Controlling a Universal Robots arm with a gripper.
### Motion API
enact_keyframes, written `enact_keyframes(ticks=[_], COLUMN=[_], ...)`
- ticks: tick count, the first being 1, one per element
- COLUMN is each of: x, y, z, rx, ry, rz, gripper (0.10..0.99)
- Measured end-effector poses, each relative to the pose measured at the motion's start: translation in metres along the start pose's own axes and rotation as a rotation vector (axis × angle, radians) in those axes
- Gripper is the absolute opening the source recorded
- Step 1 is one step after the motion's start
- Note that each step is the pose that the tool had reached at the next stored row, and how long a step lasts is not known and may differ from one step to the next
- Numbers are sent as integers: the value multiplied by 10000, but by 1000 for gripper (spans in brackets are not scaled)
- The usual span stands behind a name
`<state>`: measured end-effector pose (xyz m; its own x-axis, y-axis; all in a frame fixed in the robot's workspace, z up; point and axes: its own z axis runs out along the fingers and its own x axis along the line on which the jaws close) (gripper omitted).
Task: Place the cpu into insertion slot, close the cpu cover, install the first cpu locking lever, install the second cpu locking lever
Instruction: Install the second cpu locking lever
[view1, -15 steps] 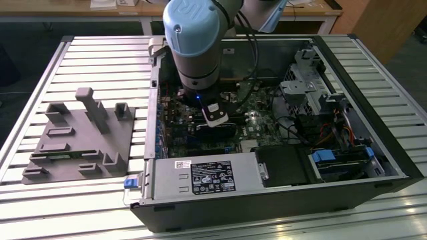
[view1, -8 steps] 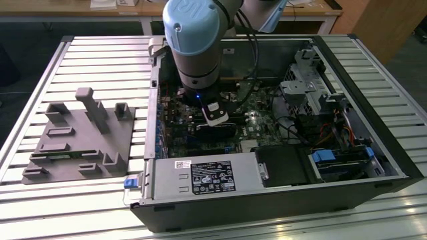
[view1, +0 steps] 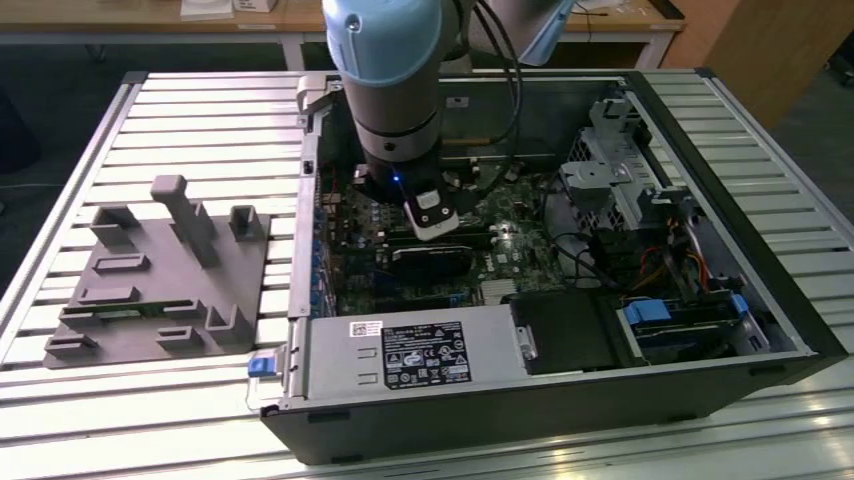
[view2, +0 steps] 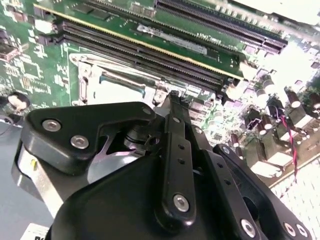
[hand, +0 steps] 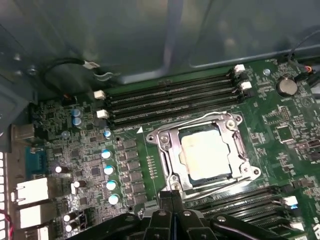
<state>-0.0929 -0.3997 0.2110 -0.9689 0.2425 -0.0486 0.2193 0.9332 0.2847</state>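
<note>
cpu (hand: 206, 152) seated, cpu cover (hand: 172, 159) down; my tool (hand: 172, 196) closed empty (by the socket edge), press levers squarely.

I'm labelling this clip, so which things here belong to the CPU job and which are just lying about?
Job:
- cpu, seated in the insertion slot
- cpu cover, down around it
- gripper, beside the socket

Lying about:
- grey fixture block outside the case
- memory slots
- power supply
</note>
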Motion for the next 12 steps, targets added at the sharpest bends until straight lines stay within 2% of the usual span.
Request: enact_keyframes(ticks=[3,5,8,12], x=[-38,-69,-113,-145], y=[12,25,64,159], z=[5,10,24,54], rx=[224,321,368,387], ry=[-76,-109,-125,-130], rz=[66,96,112,111], gripper=[106,106,106,106])
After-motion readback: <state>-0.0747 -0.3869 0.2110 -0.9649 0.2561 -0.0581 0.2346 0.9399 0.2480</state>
